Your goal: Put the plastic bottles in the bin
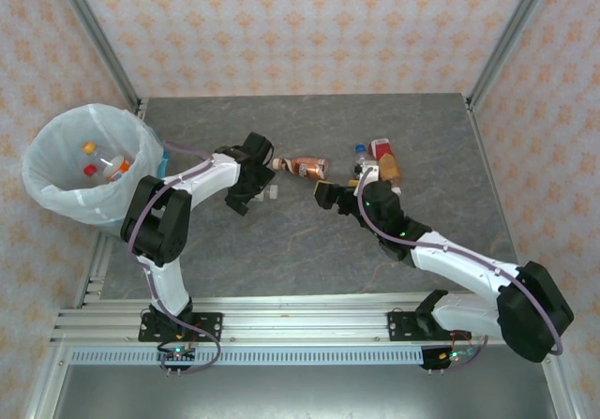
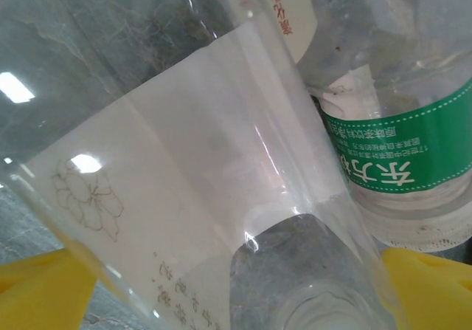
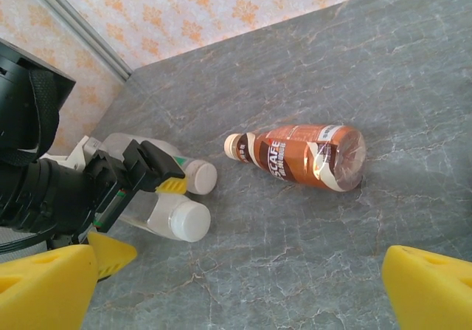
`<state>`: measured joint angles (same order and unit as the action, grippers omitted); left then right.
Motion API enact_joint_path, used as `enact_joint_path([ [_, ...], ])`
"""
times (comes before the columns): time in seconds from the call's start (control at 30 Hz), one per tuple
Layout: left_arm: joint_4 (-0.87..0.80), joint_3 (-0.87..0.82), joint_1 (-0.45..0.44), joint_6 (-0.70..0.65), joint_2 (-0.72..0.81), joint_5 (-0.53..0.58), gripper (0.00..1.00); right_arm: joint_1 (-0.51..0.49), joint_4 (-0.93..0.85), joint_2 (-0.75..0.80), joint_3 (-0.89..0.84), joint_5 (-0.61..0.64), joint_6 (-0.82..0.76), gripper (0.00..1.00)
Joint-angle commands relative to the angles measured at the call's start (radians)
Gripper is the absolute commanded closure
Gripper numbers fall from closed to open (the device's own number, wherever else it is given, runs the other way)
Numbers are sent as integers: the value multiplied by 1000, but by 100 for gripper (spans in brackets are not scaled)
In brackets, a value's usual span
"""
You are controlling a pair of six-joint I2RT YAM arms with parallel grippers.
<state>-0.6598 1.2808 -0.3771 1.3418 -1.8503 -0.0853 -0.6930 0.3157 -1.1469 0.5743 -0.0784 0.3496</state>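
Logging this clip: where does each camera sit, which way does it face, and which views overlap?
Top external: above and behind the bases, looking down on the table; both arms show, the bin at left.
Left wrist: on the left gripper, close against two clear bottles; yellow fingertips in the bottom corners.
Right wrist: on the right gripper, facing across the table at the left gripper; yellow fingertips likewise.
Shared: the brown bottle lies in the top and right wrist views.
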Motion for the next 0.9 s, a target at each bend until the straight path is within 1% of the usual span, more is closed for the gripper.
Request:
enact_joint_path([
  [0.0,-3,-32,9,-1,34,46,2,1,26,-14,44,-19,-9,1],
  [0.07,-2,-44,9,-1,36,53,4,1,26,-20,50,-23,-9,1],
  [0.13,9,-57,9,-2,40,64,8,0,26,-22,53,-25,-11,1],
  [0.23,30,-83,9,-9,55,88,23,-2,26,-22,52,-25,-8,1],
  [0.3,62,-99,9,-46,63,100,32,-2,26,-24,48,-22,-4,1],
  [0.43,83,-114,9,-150,78,96,42,-4,16,-27,52,-27,-4,1],
  [0.53,85,-139,7,-209,110,72,44,-5,19,-27,45,-26,-9,1],
  [0.63,48,-168,-1,-251,156,94,47,-5,40,-30,30,-11,-17,1],
  [0.77,73,-246,-2,-279,240,113,49,-5,43,-31,39,-16,-44,1],
  [0.87,72,-272,-1,-308,289,123,49,-5,22,-31,62,-17,-57,1],
])
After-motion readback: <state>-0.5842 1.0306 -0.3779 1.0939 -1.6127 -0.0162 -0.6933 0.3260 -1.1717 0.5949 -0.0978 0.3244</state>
